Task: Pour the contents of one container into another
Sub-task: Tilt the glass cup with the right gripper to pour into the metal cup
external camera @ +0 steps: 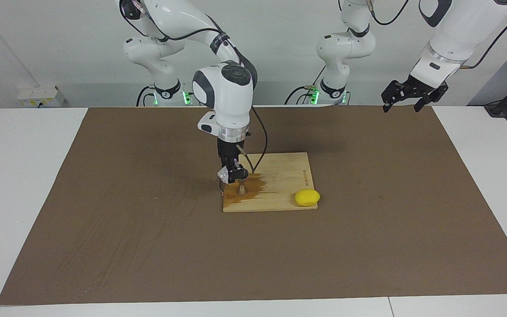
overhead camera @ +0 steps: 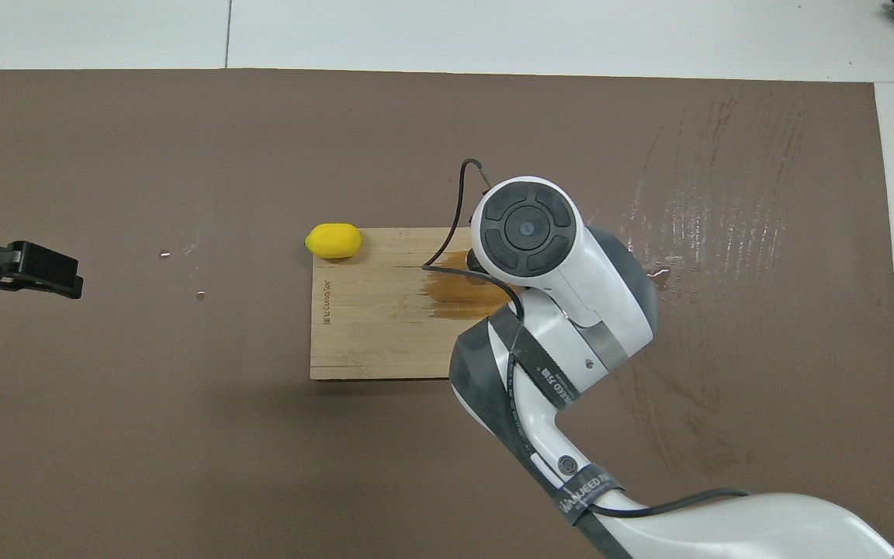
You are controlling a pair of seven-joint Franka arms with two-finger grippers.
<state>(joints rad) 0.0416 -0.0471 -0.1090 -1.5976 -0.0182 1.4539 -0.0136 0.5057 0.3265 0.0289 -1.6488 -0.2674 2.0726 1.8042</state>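
Note:
In the facing view my right gripper [external camera: 232, 175] is shut on the small clear cup [external camera: 223, 176], which is tipped sideways just above the board's right-arm end. The steel jigger [external camera: 241, 189] stands upright on the wooden board [external camera: 286, 169], right beside and under the cup. Only the jigger's lower cone and waist show below the fingers. From overhead the right arm's wrist [overhead camera: 528, 229] covers both the cup and the jigger. My left gripper [external camera: 407, 94] [overhead camera: 36, 268] hangs open and empty over the mat's left-arm end, where that arm waits.
A dark wet stain [external camera: 258, 186] [overhead camera: 462, 291] spreads on the board [overhead camera: 369, 326] around the jigger. A yellow lemon [external camera: 307, 197] [overhead camera: 333, 241] lies at the board's corner farthest from the robots, toward the left arm's end. Wet streaks [overhead camera: 719, 217] mark the brown mat.

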